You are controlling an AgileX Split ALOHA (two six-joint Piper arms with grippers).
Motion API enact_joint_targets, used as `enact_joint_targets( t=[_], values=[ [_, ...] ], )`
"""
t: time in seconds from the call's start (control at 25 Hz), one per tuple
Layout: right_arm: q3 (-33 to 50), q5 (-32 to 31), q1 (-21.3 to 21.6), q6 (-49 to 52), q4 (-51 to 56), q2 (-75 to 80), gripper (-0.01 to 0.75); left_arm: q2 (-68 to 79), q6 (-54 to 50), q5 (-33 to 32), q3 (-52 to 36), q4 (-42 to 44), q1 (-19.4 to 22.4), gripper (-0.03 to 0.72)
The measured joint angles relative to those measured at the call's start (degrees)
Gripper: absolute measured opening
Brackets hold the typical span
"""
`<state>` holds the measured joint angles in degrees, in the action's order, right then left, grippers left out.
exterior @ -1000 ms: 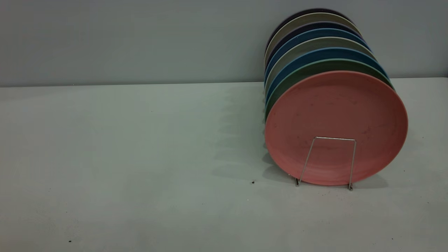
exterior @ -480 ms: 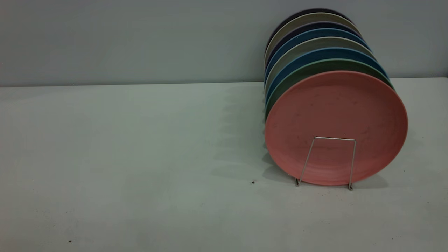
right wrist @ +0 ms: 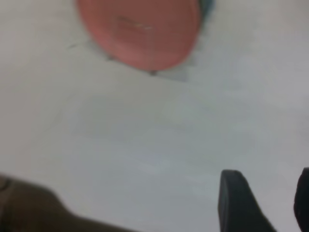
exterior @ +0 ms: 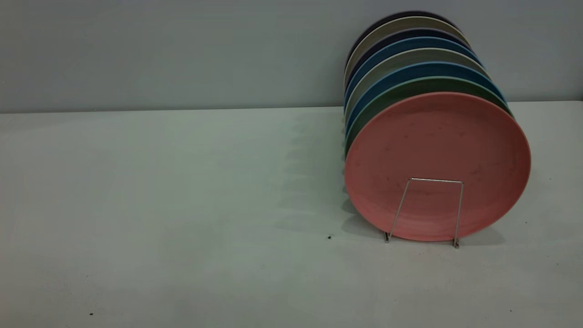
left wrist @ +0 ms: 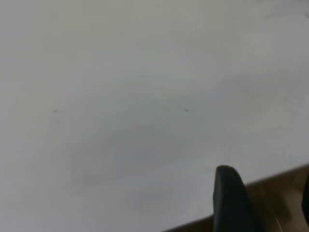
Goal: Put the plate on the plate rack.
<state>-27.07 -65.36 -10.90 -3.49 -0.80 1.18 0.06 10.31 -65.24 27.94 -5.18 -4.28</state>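
Change against the earlier frames: none visible in the exterior view — plates, rack and table lie as before, and neither arm shows there.

Table (exterior: 182,191): pale grey-white surface with a few dark specks, backed by a plain wall.

Row of plates (exterior: 412,54): standing on edge at the right side of the table, blue, green, grey and dark rims stacked one behind another toward the wall.

Plate (exterior: 437,150): salmon-pink, frontmost of the row, upright on its edge in the plate rack, face toward the camera, just in front of a green plate (exterior: 364,120). Also seen far off in the right wrist view (right wrist: 140,34).

Plate rack (exterior: 430,209): thin silver wire; its front squared loop crosses the lower part of the pink face, feet on the table.

Right gripper (right wrist: 263,203): above bare table, well apart from the plate, fingers spread, holding and touching nothing.

Left gripper (left wrist: 270,203): near the table's edge, fingers spread, holding nothing.
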Motion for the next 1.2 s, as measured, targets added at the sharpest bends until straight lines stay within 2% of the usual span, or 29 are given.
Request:
enact_joint_targets(
  t=[0.12,0.24,1.2],
  values=[
    [0.00,0.02,5.08,0.00,0.00,-1.88,0.302,-1.23,0.00,0.00,0.00,0.00,2.54,0.392],
    [0.00,-0.05,7.37,0.00,0.00,-2.16,0.302,-1.34,0.00,-0.06,0.00,0.00,3.54,0.392],
    [0.00,0.00,7.53,0.07,0.00,-2.23,0.302,-1.34,0.00,-0.06,0.00,0.00,3.60,0.392]
  ],
)
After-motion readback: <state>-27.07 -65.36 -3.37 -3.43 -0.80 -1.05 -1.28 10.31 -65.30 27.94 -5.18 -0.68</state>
